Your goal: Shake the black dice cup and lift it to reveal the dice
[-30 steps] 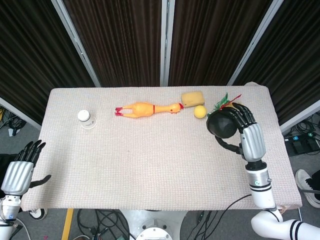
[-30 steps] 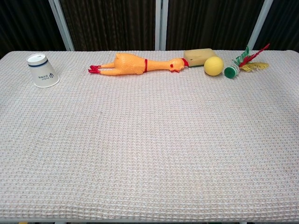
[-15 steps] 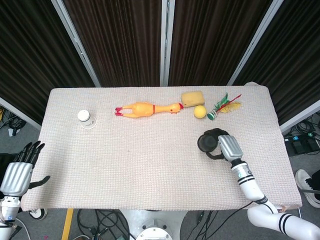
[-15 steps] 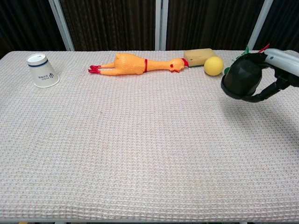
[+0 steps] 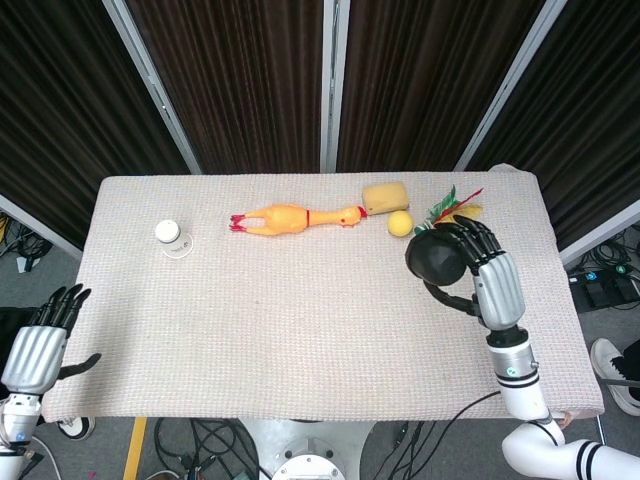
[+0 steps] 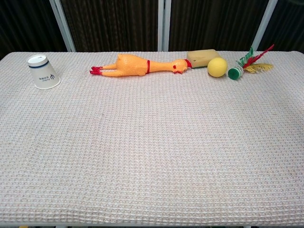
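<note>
The black dice cup is in the air over the right side of the table, and my right hand grips it with fingers wrapped around its side. The head view shows both; the chest view shows neither. No dice are visible on the cloth. My left hand hangs off the table's left front corner, fingers spread, holding nothing.
A rubber chicken, a yellow sponge, a yellow ball and a feathered shuttlecock lie along the back edge. An upturned white paper cup stands at the left. The woven cloth covers the table.
My right hand swung the cup down and left toward the cloth half a second ago, then raised it back up and out of the chest view. The left hand stayed still.
</note>
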Robot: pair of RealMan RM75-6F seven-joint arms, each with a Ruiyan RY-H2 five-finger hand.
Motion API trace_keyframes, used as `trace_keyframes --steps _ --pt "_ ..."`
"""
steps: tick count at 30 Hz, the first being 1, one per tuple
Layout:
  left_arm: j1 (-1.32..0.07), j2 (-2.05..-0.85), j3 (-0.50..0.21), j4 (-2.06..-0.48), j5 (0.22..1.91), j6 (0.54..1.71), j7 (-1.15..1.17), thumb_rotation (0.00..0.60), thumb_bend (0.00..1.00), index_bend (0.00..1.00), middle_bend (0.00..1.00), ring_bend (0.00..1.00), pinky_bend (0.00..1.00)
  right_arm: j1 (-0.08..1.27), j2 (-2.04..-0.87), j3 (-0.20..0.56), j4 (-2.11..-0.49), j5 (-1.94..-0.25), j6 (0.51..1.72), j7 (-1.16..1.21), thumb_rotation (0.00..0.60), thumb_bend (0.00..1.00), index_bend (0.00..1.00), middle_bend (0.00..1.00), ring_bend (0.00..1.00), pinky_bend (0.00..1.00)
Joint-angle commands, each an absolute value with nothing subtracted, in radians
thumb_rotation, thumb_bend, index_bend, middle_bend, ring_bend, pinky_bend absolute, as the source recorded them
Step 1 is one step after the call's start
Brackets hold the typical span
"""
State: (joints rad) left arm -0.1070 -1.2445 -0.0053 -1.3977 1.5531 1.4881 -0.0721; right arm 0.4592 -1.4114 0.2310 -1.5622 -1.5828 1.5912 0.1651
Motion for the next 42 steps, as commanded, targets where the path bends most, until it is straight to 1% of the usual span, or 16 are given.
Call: trace_keyframes --steps 1,3,4,7,10,15,18,20,23,26,31,33,36,39,42 --pt "-0.106 -1.245 -0.005 -1.397 1.553 1.488 -0.074 0.600 0.13 0.04 0.03 0.00 0.18 0.491 -1.511 0.188 -1.317 -1.400 1.220 0.076 0.600 0.19 0.39 0.48 0.15 0.11" --pt "-0.105 -1.245 -0.003 -1.396 1.553 1.488 -0.076 0.600 0.13 0.04 0.03 0.00 0.18 0.512 -1.567 0.174 -1.203 -1.348 1.135 0.020 0.600 0.19 0.39 0.48 0.15 0.04" --pt "-0.103 -1.245 -0.002 -1.395 1.554 1.489 -0.077 0.600 0.13 0.04 0.03 0.00 0.18 0.523 -1.592 0.166 -1.159 -1.324 1.087 0.008 0.600 0.19 0.39 0.48 0.15 0.02" --pt "-0.100 -1.247 -0.003 -1.391 1.553 1.496 -0.082 0.600 0.13 0.04 0.03 0.00 0.18 0.540 -1.626 0.159 -1.107 -1.316 1.046 -0.001 0.600 0.20 0.39 0.48 0.15 0.01" --pt "-0.099 -1.247 -0.003 -1.389 1.553 1.495 -0.085 0.600 0.13 0.04 0.03 0.00 0.18 0.547 -1.633 0.163 -1.112 -1.324 1.052 0.002 0.600 0.20 0.39 0.48 0.15 0.01" --pt "-0.098 -1.247 -0.001 -1.386 1.557 1.498 -0.091 0.600 0.13 0.04 0.03 0.00 0.18 0.553 -1.613 0.174 -1.168 -1.324 1.056 -0.003 0.600 0.20 0.39 0.48 0.15 0.01" --pt "-0.096 -1.247 -0.001 -1.381 1.556 1.499 -0.095 0.600 0.13 0.04 0.03 0.00 0.18 0.556 -1.585 0.148 -1.263 -1.372 1.057 0.020 0.600 0.20 0.39 0.48 0.15 0.01" --pt "-0.096 -1.248 -0.001 -1.376 1.553 1.496 -0.098 0.600 0.13 0.04 0.03 0.00 0.18 0.558 -1.560 0.115 -1.344 -1.434 1.069 0.026 0.600 0.20 0.39 0.48 0.15 0.01" --pt "-0.099 -1.253 0.000 -1.370 1.554 1.491 -0.101 0.600 0.13 0.04 0.03 0.00 0.18 0.558 -1.539 0.090 -1.399 -1.501 1.110 -0.027 0.600 0.20 0.39 0.48 0.15 0.00" --pt "-0.101 -1.258 0.001 -1.367 1.560 1.489 -0.102 0.600 0.13 0.04 0.03 0.00 0.18 0.543 -1.527 0.122 -1.383 -1.471 1.151 -0.061 0.600 0.19 0.39 0.48 0.15 0.00" --pt "-0.097 -1.256 0.003 -1.364 1.563 1.497 -0.108 0.600 0.13 0.04 0.03 0.00 0.18 0.506 -1.519 0.197 -1.227 -1.344 1.191 -0.094 0.600 0.19 0.39 0.48 0.15 0.00" --pt "-0.094 -1.255 0.003 -1.362 1.560 1.498 -0.110 0.600 0.13 0.04 0.03 0.00 0.18 0.496 -1.535 0.210 -1.192 -1.305 1.182 -0.074 0.600 0.19 0.39 0.48 0.15 0.00" --pt "-0.093 -1.256 0.004 -1.362 1.558 1.496 -0.110 0.600 0.13 0.04 0.03 0.00 0.18 0.506 -1.564 0.182 -1.201 -1.332 1.157 -0.048 0.600 0.19 0.39 0.48 0.15 0.00" --pt "-0.093 -1.255 0.005 -1.363 1.556 1.492 -0.106 0.600 0.13 0.04 0.03 0.00 0.18 0.533 -1.594 0.139 -1.275 -1.405 1.136 -0.023 0.600 0.19 0.39 0.48 0.15 0.00" --pt "-0.092 -1.252 0.004 -1.366 1.556 1.494 -0.105 0.600 0.13 0.04 0.03 0.00 0.18 0.546 -1.614 0.129 -1.321 -1.439 1.142 -0.017 0.600 0.19 0.39 0.48 0.15 0.00"
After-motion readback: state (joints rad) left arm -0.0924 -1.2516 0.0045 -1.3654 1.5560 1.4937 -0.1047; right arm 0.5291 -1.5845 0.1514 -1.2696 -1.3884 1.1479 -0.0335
